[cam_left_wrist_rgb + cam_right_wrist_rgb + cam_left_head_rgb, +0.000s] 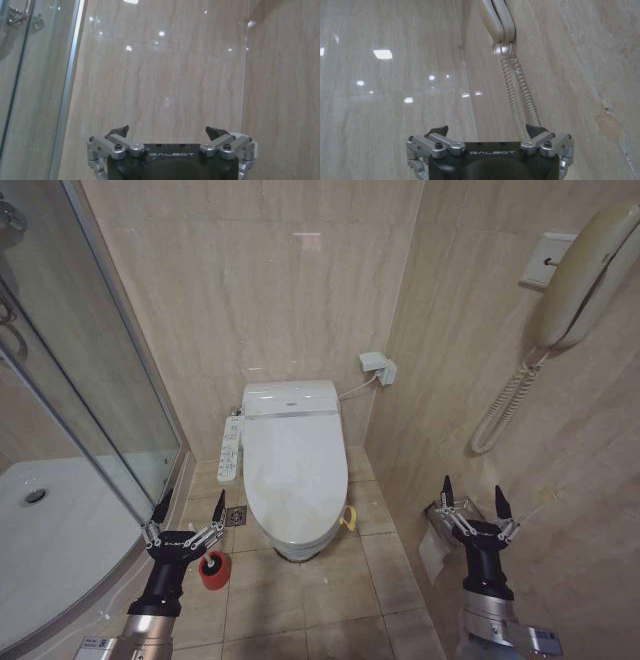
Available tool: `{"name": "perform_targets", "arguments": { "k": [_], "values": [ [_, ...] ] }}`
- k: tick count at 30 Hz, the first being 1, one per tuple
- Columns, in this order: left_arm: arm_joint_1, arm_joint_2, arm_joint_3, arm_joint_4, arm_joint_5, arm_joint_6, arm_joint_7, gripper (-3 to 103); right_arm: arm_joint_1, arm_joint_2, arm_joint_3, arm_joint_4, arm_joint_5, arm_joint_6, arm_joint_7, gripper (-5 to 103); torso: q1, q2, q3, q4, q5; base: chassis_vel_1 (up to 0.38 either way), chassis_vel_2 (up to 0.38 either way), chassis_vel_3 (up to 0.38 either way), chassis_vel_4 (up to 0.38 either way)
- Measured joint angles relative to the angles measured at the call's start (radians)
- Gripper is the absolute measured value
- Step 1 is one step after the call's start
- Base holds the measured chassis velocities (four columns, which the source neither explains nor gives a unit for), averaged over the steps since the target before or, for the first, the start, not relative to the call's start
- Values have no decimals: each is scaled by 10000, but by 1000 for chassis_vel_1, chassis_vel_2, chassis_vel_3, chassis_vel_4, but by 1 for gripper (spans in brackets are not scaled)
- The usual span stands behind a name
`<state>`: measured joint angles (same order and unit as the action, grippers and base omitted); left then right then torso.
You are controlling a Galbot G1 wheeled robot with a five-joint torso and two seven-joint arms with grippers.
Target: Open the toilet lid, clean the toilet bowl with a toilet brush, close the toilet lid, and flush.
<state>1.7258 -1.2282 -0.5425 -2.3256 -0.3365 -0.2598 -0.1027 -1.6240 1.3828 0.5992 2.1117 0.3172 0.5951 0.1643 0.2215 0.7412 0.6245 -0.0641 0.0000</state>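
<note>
The toilet lid (292,470) is glossy white and lies shut over the toilet, hiding the toilet bowl. A yellow loop (349,518) hangs at its front right edge. The toilet brush shows as a red-orange cup holder (213,569) on the floor left of the toilet, partly behind my left gripper (190,504). That gripper is open, fingers pointing up, nothing between them. My right gripper (476,492) stands open near the right wall, also holding nothing. In the wrist views, the left gripper (168,130) and the right gripper (487,130) face tiled walls.
A glass shower enclosure (70,380) with a white tray (60,550) fills the left. A control panel (230,448) sits on the toilet's left side. A wall phone (585,275) with coiled cord (517,93) and a paper holder (438,535) are on the right wall. A floor drain (237,515) lies left of the toilet.
</note>
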Motion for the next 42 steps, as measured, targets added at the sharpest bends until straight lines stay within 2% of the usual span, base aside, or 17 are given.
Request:
{"name": "perform_targets", "arguments": {
  "k": [19, 42],
  "values": [
    [55, 99, -25, -29, -46, 5, 10, 100, -105, 52, 18, 13, 23, 118, -35, 100, -19, 7, -8, 0, 1, 113, -103, -108, 101],
    [262, 11, -100, -282, -22, -128, 9, 100, -358, 64, 95, 258, -44, 200, -71, 100, -8, 2, -3, 3, 0, -3, 4, 4, -5]
  ]
}}
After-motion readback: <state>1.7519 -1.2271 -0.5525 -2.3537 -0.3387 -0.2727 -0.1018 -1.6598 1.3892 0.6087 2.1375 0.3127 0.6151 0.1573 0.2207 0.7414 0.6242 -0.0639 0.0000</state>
